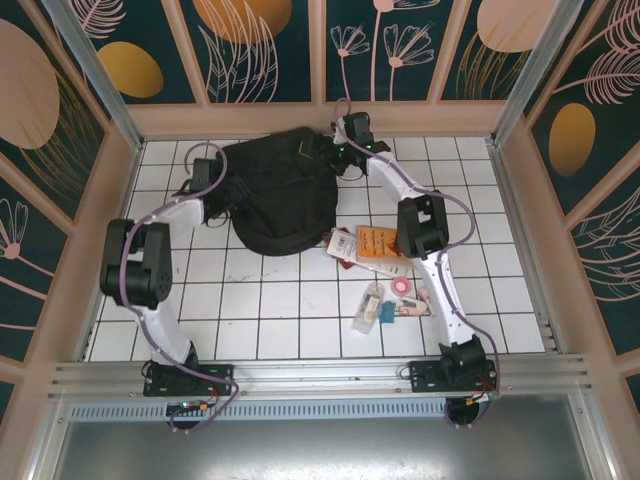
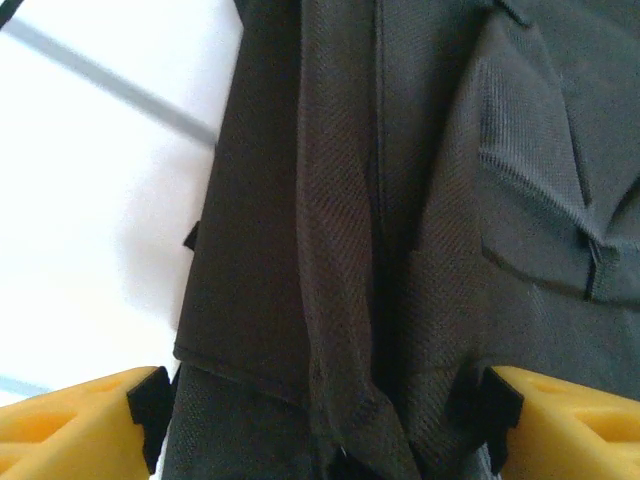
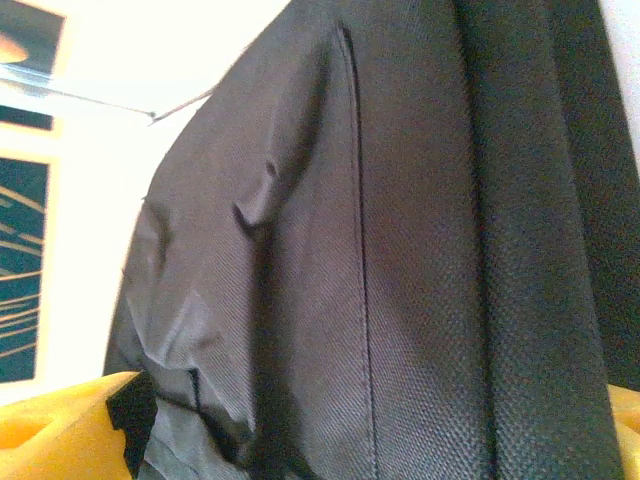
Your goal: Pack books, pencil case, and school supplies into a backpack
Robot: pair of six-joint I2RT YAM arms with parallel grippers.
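Though the wrist cameras give me little beyond black cloth, the overhead view lays it all out. The white-tiled desk (image 1: 250, 300) carries the backpack (image 1: 275, 195) at its far middle, lying flat and slumped. Both arms reach to it. The left jaws sit at its left edge, the right jaws at its upper right corner.

Through the left wrist camera I see the left jaws standing wide. A gathered fold of backpack fabric fills the gap from one black pad (image 2: 150, 410) to the other, but I cannot tell whether they pinch it. The right jaws are spread apart, one yellow finger (image 3: 60, 420) low at the left of its view, with the backpack's side between them.

The books lie on the tiles just right of the backpack, the orange book (image 1: 378, 243) beside the white book (image 1: 343, 247). Nearer me sit the clear packet (image 1: 366, 308), the pink tape roll (image 1: 403, 287), the blue-and-white card (image 1: 386, 316) and the pale pink piece (image 1: 412, 310), clustered together.
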